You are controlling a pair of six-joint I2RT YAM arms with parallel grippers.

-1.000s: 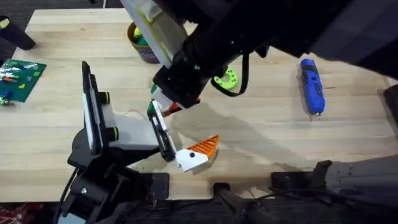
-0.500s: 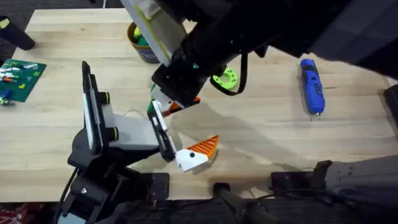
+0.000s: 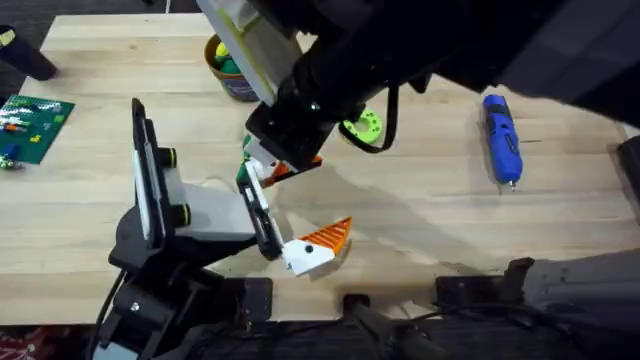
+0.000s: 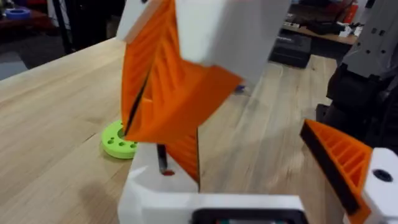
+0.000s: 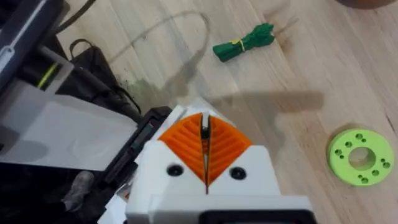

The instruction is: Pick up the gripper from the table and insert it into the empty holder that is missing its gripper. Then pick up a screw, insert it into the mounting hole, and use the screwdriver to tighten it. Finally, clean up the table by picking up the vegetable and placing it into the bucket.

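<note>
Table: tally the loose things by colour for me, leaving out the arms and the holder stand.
Blue: 2 (blue pen-shaped screwdriver, dark blue round bucket with yellow rim)
Green: 3 (lime-green toothed disc, green circuit board, green tied vegetable bundle)
Orange and white: 1 (orange-ribbed finger piece with white base)
Total: 6

Beside the white holder [image 3: 205, 215] with its upright black plates, the orange-tipped gripper [image 3: 318, 245] sits at its front end, the blue screwdriver [image 3: 501, 137] far right, the yellow-rimmed bucket [image 3: 228, 72] beyond.
</note>
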